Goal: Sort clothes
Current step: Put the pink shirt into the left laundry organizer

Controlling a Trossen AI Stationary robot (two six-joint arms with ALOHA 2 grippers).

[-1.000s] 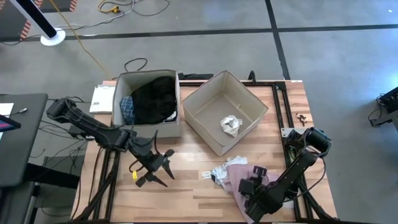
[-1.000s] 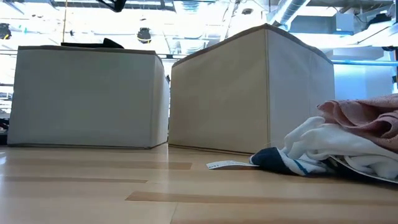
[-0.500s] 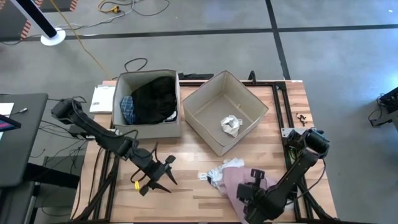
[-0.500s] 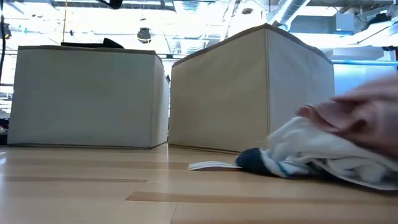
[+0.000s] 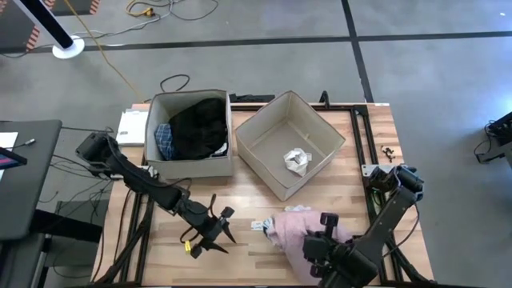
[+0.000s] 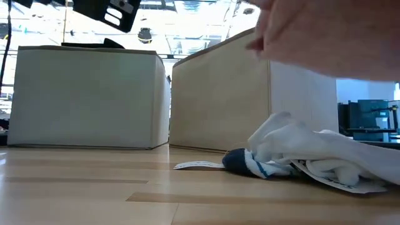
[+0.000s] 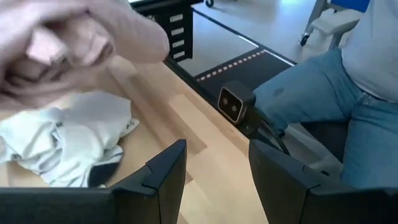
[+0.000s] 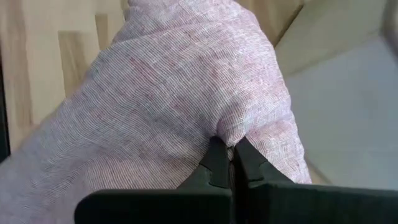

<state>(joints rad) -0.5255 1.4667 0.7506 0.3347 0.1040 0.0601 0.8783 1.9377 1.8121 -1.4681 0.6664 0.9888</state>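
R gripper [image 8: 231, 163]: near edge of table, right side; fingers clenched on a fold of the pink garment [image 5: 294, 228], cloth bunched over the tips.
Pink garment: lifted off the wood in low view, hanging as a blur at top right; in high view it sits just in front of R gripper, over the white-grey pieces.
White-grey pieces [image 6: 300, 159]: heap on the table [image 5: 256, 252] under the pink one, dark blue bit w/ a stripe at its near-left end, small white tag lying flat beside it.
L gripper [image 5: 214, 228]: near-centre of table, left of the heap, apart from it; fingers [image 7: 163, 171] part open, nothing btwn them.
Person: jeans-clad legs seen in L wrist view beyond the table edge.
Right box [image 5: 290, 144]: beige, mid-table, set at an angle; one small white-grey piece [image 5: 297, 160] on its floor.
Left box [image 5: 189, 128]: beige, touching or just beside right box; holds a large black garment [image 5: 200, 126] w/ a blue-and-white plaid shirt [image 5: 163, 141] at its left side.
Floor beyond: grey concrete, cables.
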